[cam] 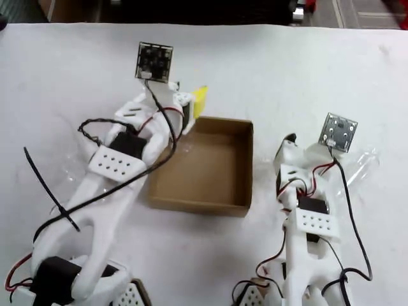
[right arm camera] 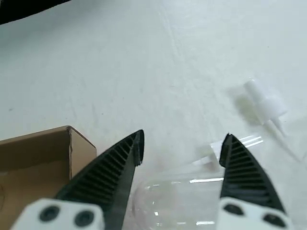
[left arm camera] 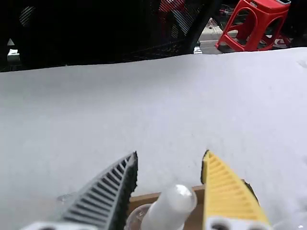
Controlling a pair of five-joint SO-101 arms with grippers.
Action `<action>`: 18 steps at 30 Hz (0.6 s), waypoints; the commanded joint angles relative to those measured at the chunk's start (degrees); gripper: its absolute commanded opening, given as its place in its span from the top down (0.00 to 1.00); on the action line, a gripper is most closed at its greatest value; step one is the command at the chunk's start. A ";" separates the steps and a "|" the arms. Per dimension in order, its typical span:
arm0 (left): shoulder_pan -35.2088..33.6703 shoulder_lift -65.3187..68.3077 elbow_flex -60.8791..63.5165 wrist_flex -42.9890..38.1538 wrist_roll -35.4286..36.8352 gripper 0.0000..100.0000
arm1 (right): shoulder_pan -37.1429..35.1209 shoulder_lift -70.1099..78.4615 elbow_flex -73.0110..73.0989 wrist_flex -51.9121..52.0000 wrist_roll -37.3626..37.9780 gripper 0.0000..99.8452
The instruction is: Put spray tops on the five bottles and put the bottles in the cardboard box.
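Observation:
My left gripper (left arm camera: 171, 153), one finger grey and one yellow, is open around a clear bottle with a white spray top (left arm camera: 171, 205) on it. The bottle rests in the far left corner of the open cardboard box (cam: 204, 167). My right gripper (right arm camera: 184, 134) has black fingers open above a clear bottle (right arm camera: 180, 199) with no top. That bottle (cam: 358, 162) lies on the table right of the box. A loose white spray top (right arm camera: 265, 103) lies on the table beyond the right gripper. The box's corner (right arm camera: 45, 151) shows beside the right gripper.
The white table (cam: 287, 70) stretches far behind the box. Both arms' black and red cables (cam: 95, 127) hang over the near table. A red stool (left arm camera: 254, 21) and dark furniture stand beyond the far edge.

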 commanded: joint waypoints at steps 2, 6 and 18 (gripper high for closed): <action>-0.57 -2.42 -4.92 1.76 1.05 0.79 | -0.22 0.04 -0.79 -1.27 0.18 0.77; -0.57 -2.42 -4.48 1.76 1.05 0.79 | -0.22 0.04 -0.79 -1.27 0.18 0.77; -2.07 -8.22 -4.84 2.11 0.97 0.80 | -0.22 0.04 -0.79 -1.27 0.18 0.77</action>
